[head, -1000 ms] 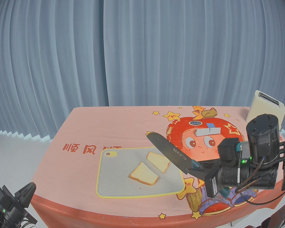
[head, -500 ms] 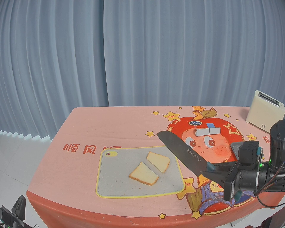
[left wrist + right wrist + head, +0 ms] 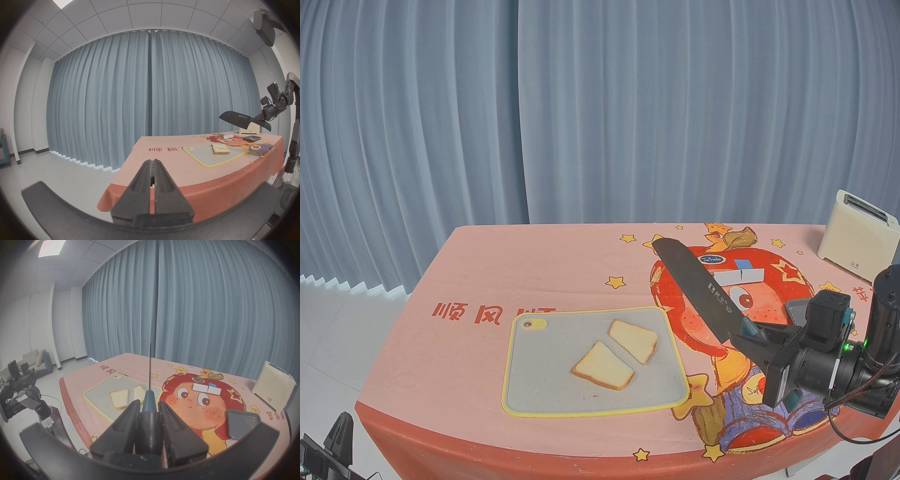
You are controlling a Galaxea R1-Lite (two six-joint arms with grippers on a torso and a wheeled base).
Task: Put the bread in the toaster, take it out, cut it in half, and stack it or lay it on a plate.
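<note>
The bread lies cut in two on the board (image 3: 550, 375), which sits on the table (image 3: 550, 262) near its front edge, left of the middle. One half (image 3: 604, 367) is nearer the front and the other half (image 3: 634, 340) lies just behind it and to the right; a narrow gap shows between them, and both lie flat. The right gripper (image 3: 759, 337) is clamped on the handle of the knife (image 3: 700, 287), its fingers (image 3: 125, 427) pressed to either side of the handle. The knife is in the air to the right of the board, above the cartoon face printed on the cloth, with its blade slanting away from the gripper toward the far left. From the left wrist camera it hangs well above the table, clear of the bread. From the right wrist camera the blade is seen edge-on, as a thin upright line. The plate (image 3: 243, 422), grey and square, rests on the table near the right gripper, to the right of the face. The toaster (image 3: 858, 234) stands at the far right corner, well apart from the board. A white block (image 3: 737, 277) and a small blue block (image 3: 743, 264) lie touching on the face's forehead. The left gripper (image 3: 152, 184) is low and off the table, out past its front left corner, with its fingers pressed together on nothing. A blue-grey curtain (image 3: 600, 106) hangs behind the table.
</note>
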